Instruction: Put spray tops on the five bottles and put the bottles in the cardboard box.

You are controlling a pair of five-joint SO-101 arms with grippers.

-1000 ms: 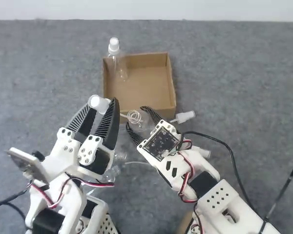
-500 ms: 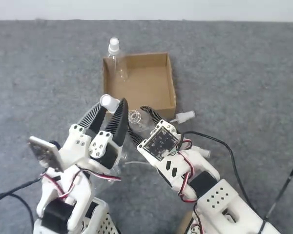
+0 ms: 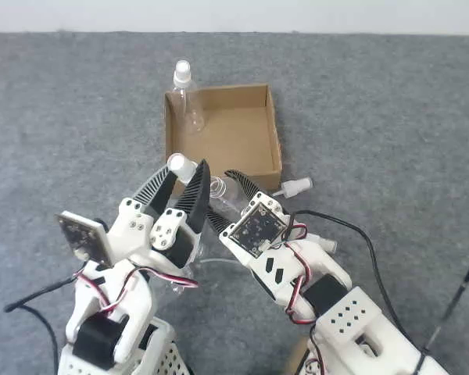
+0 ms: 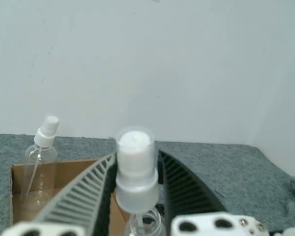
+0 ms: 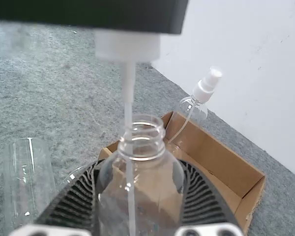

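My left gripper is shut on a white spray top, holding it just above the mouth of a clear bottle. My right gripper is shut on that bottle, upright, just in front of the cardboard box. From the right wrist, the top hangs over the bottle and its thin dip tube runs down through the neck. The left wrist view has the top between the ribbed fingers.
One bottle with a spray top stands in the box's far left corner. A loose spray top lies on the grey carpet right of the box. Empty clear bottles lie under the arms, and one bottle lies beside my right gripper.
My left gripper carried the spray top down and slightly to the right, ending over the bottle's mouth. The right gripper and its bottle stayed put.
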